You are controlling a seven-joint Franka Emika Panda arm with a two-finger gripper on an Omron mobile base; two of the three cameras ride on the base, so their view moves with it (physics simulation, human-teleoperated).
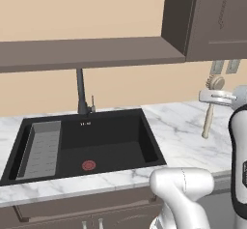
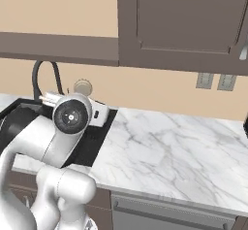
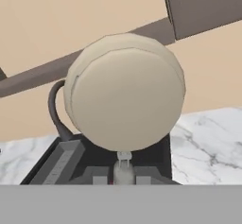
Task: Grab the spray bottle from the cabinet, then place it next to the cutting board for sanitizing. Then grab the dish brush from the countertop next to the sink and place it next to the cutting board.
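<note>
The sink (image 1: 87, 148) is sunk in the countertop (image 1: 185, 131) at lower left of the left base view. The dish brush (image 1: 211, 108) hangs above the countertop at right, below the cabinet (image 1: 212, 20).

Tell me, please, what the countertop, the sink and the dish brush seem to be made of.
Countertop: looks like polished white marble, judging by its grey veins. Sink: matte black basin, perhaps composite or coated metal; no shine shows, so this stays open. Dish brush: plain cream-beige, smooth and matte, probably plastic or pale wood; no grain is visible.

Base views flanking sink (image 1: 87, 146); hand close-up.
</note>
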